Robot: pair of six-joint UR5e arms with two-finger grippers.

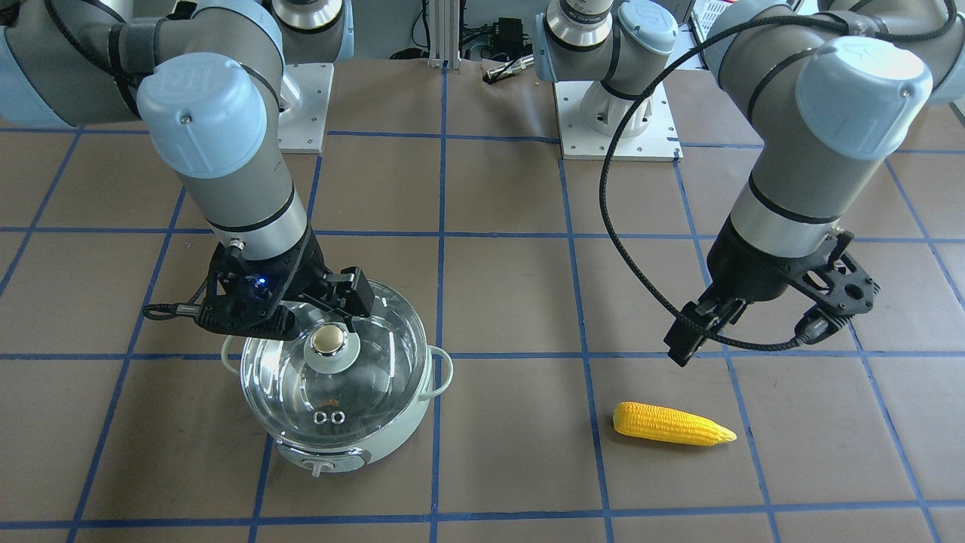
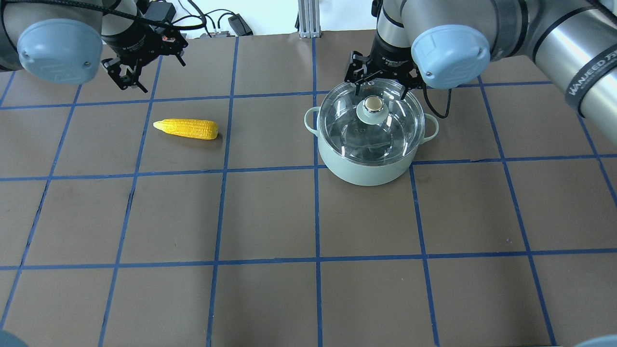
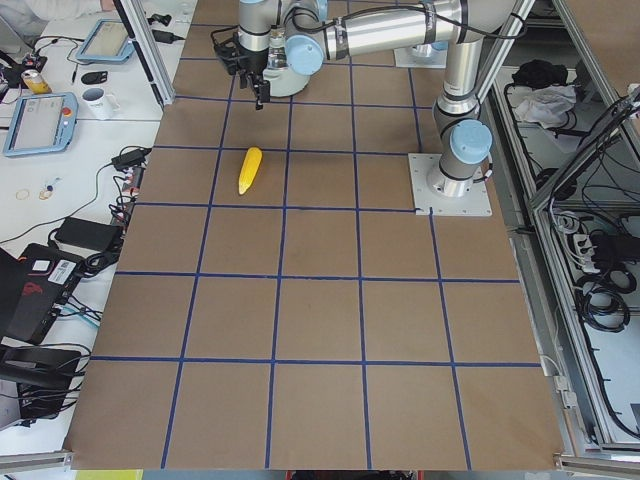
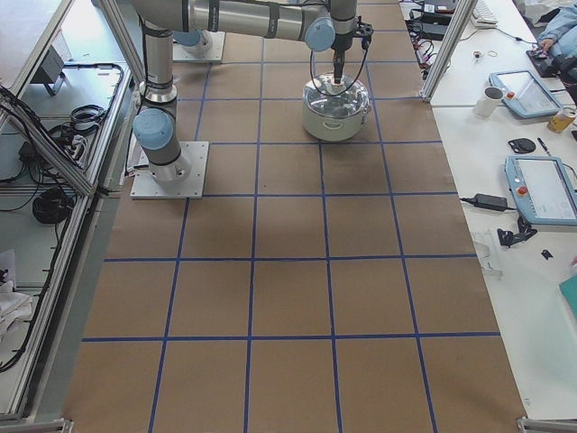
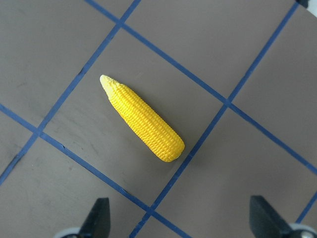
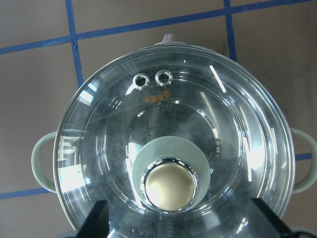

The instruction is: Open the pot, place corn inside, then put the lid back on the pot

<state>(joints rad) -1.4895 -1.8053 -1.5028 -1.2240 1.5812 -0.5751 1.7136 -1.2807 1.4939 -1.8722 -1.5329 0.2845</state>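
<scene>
While the lid [image 1: 369, 388] is seated on the pot [image 2: 366, 171], the corn [image 1: 671, 424] is found lying on the table [image 1: 513, 302], well apart from the pot and on the robot's left side. The corn is seen as a bright yellow cob, ribbed with fine rows of kernels, rounded at one end and tapered to a paler point at the other. It is laid flat inside one square of the blue tape grid [image 1: 443, 226].

The pot is shown as a small round vessel with a smooth pale mint-green wall. A loop handle [image 1: 441, 373] is fitted at each side, and a small front knob [image 1: 320, 467] is set in a shiny band. Through the clear domed glass of the lid, a polished steel bowl [image 2: 371, 144] can be made out. The lid is crowned by a pale green lid knob [image 1: 329, 341] capped in dull metal, and two steel-ringed holes [image 1: 329, 417] are pierced near its rim. The table is covered in a matt brown sheet.

The left gripper [image 1: 686, 343] is held above the table near the corn; its fingers [image 5: 96, 218] are spread wide and nothing is gripped. The right gripper [image 2: 384, 86] is held over the lid. Its fingers [image 6: 99, 218] are likewise parted, with the lid knob just ahead of the gap between them and not clasped.
</scene>
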